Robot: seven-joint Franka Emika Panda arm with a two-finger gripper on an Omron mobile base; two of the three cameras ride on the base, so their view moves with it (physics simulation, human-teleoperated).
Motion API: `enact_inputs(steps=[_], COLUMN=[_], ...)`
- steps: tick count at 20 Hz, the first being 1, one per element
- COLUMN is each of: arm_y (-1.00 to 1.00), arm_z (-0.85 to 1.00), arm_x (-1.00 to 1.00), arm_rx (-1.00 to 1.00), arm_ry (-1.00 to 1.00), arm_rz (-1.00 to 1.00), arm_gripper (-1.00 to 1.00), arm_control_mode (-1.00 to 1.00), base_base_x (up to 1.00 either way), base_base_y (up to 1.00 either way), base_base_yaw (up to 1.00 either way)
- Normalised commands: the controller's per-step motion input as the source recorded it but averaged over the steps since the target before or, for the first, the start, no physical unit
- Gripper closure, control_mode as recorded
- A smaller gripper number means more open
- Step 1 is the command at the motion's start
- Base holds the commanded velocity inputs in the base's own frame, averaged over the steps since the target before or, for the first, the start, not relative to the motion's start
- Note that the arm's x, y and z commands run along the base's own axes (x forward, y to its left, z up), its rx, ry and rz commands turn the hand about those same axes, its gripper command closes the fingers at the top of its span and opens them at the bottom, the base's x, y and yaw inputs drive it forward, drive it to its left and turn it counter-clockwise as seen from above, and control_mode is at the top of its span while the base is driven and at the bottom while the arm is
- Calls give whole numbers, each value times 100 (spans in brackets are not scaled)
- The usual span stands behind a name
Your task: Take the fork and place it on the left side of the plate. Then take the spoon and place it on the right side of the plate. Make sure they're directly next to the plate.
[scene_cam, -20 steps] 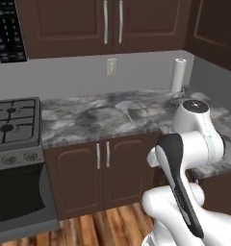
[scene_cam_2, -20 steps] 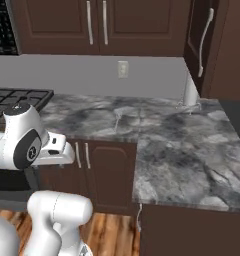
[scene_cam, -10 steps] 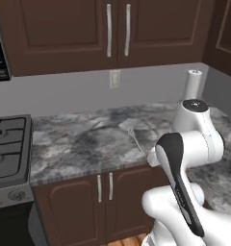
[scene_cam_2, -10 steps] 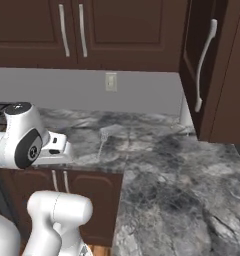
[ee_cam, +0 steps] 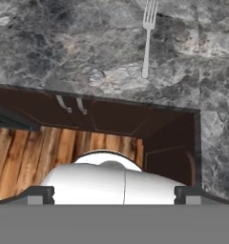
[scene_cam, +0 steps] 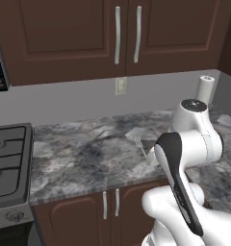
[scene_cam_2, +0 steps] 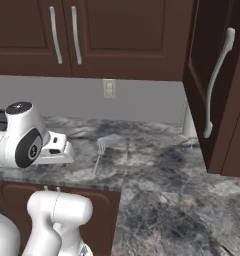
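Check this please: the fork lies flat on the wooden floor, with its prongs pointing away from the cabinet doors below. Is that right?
Not quite. The fork lies flat on the grey marble counter, not on the wooden floor. The hand view shows this. Its prongs do point away from the cabinet doors below.

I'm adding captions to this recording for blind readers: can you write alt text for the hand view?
A silvery fork lies flat on a grey marbled counter, prongs toward the top of the picture and handle toward the counter's front edge. Below that edge are dark brown cabinet doors with two metal handles and a strip of wooden floor.
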Motion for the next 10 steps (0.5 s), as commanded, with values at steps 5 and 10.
enact_inputs(steps=[5, 10], arm_y=[-2, -12], arm_z=[-22, -35], arm_x=[40, 64], arm_rx=[0, 0], arm_ry=[6, 4], arm_rz=[3, 0], arm_gripper=[-100, -100], arm_control_mode=[-100, -100], base_base_x=[0, 0], base_base_y=[0, 0], base_base_yaw=[0, 0])
